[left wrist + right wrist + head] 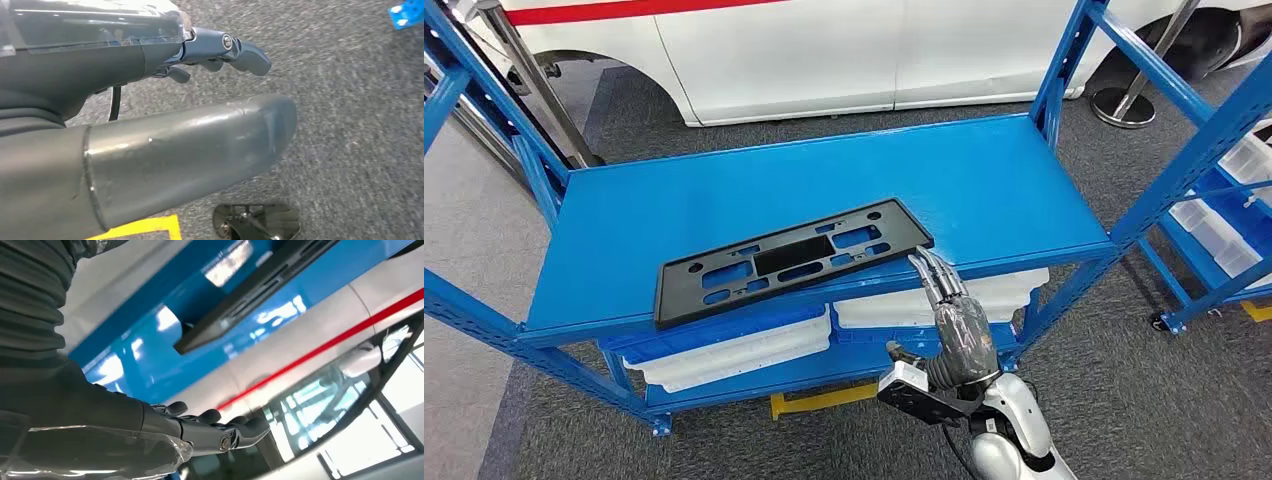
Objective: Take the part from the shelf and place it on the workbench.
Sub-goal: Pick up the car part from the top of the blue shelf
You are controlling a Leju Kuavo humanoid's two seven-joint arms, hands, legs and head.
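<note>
While the right hand (952, 322) reached up with fingers straight and apart, holding nothing, its fingertips (922, 264) sat just beside the part's near right corner, at about three o'clock from the part's middle. The part (789, 260), a flat black frame with slots, lay on the blue shelf (674, 205), its left end overhanging the front edge. The left hand (150, 150) hung over grey carpet (350, 125), fingers loosely curled, nothing in it. The risk, as I judged it: a flat frame gives little to grab, so a nudge could skate it toward nine o'clock, or tip that overhanging end off.
</note>
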